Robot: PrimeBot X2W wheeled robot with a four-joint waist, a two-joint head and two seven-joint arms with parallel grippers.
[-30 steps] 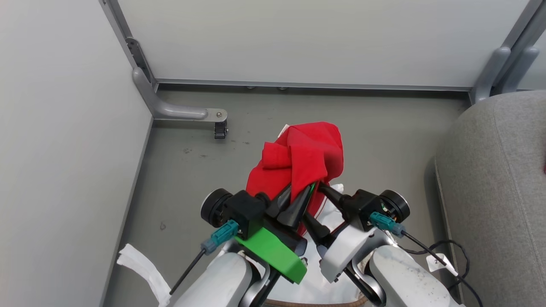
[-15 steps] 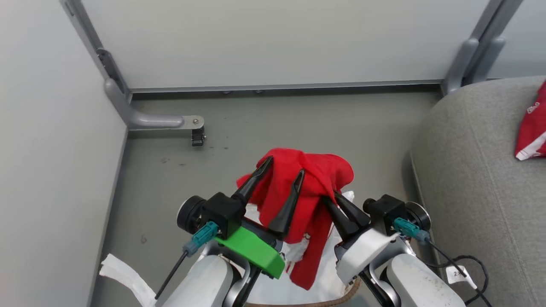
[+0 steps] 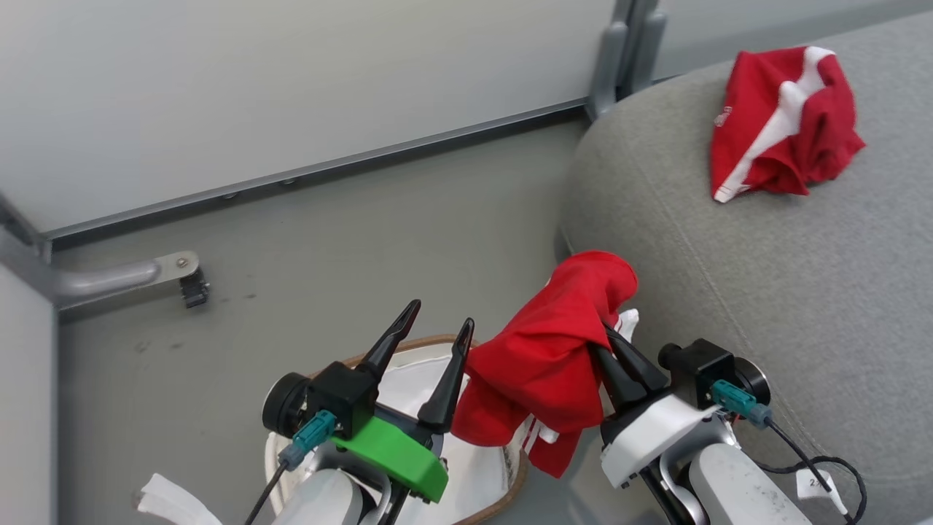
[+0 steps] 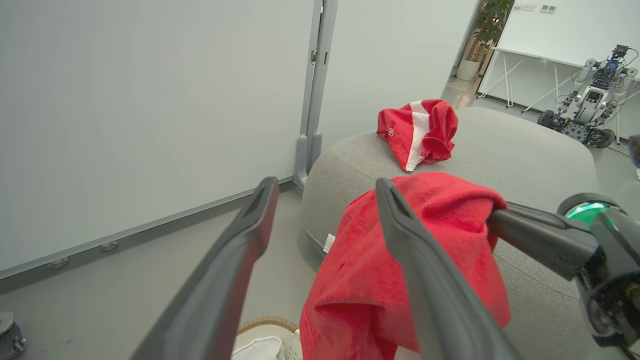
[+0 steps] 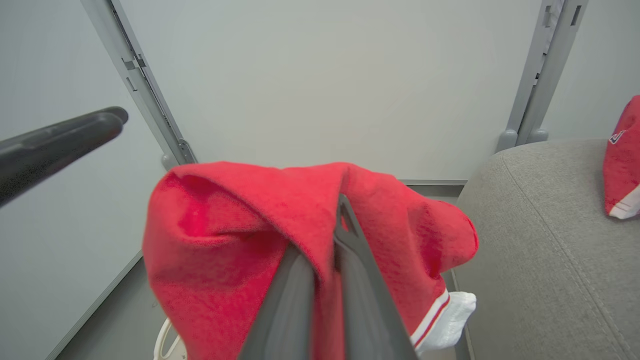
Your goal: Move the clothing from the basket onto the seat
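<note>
Right wrist view first: the two dark fingers of the right gripper [image 5: 325,235] are seen clamped together on a fold of a red garment [image 5: 240,220], which is draped over them and hangs down on both sides, a white hem showing at its lower edge. In the head view the same grip is seen, with the fingertips buried in the cloth. The left gripper [image 3: 442,312] is held with its fingers spread wide and nothing between them. Its inner finger lies just beside the garment's edge, but contact cannot be told.

The held garment is lifted clear of the basket [image 3: 519,470] and hangs between it and the seat [image 3: 802,277], its top close to the seat's rounded edge and its lowest fold just beside the brown rim. A white sheet [image 3: 408,379] is seen inside the basket, under the left gripper.

A second red garment [image 3: 783,124], crumpled and crossed by a white panel, lies on the seat, well apart from the held one. Grey floor [image 3: 364,240] and a pale wall panel [image 3: 291,87] are seen beyond.
</note>
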